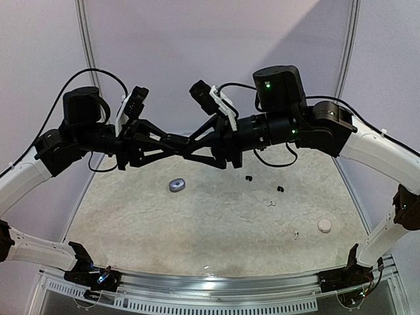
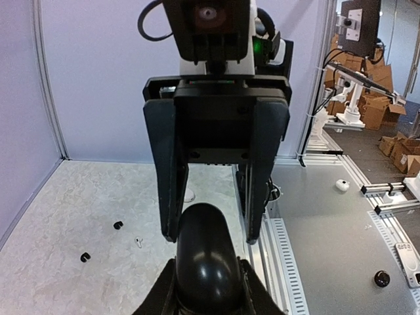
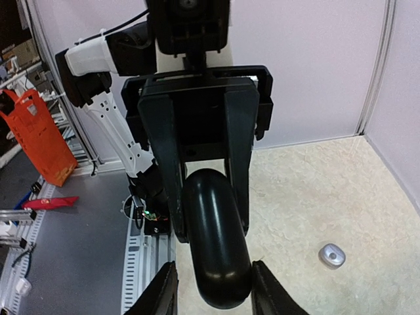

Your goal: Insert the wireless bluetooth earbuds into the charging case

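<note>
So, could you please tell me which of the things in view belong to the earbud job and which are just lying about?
For the job:
black case, held in the air
grey case
white case
black earbuds
white earbud

Just lying about:
cardboard boxes
orange object
</note>
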Available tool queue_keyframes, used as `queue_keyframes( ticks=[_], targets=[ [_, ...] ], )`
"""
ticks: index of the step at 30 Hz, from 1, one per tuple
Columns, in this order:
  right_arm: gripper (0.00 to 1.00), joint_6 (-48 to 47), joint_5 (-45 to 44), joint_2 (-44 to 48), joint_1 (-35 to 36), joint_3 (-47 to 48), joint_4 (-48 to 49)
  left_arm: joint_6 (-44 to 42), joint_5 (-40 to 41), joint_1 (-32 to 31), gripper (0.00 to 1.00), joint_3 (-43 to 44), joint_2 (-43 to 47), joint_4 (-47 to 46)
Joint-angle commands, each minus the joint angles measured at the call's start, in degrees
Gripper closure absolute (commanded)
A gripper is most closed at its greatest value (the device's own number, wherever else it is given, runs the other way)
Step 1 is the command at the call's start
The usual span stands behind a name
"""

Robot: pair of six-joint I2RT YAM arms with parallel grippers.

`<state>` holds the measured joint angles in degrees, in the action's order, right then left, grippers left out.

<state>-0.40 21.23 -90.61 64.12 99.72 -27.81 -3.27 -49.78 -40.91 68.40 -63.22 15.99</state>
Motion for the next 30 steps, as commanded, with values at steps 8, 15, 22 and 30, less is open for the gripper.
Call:
queue_keyframes(
  ticks=[8, 15, 22, 30],
  targets=[
    [0.87, 0.1, 1.3, -1.4, 0.0, 1.5, -0.6, 3.0, -0.1, -0.3, 0.97, -2.2, 1.0, -1.5],
    [0.99, 0.1, -1.5, -1.4, 0.0, 3.5, -4.7, 0.6, 0.5, -0.1, 0.33, -7.8, 3.3, -0.8],
    [1.0, 0.1, -1.4, -4.1, 0.0, 8.0, -10.2, 4.5, -0.2, -0.1, 0.56, -7.6, 3.5, -4.2],
    [1.0, -1.5, -1.6, -6.0, 0.6, 11.0, -12.9, 7.0, 0.6, -0.1, 0.47, -8.6, 3.6, -8.9]
  ],
)
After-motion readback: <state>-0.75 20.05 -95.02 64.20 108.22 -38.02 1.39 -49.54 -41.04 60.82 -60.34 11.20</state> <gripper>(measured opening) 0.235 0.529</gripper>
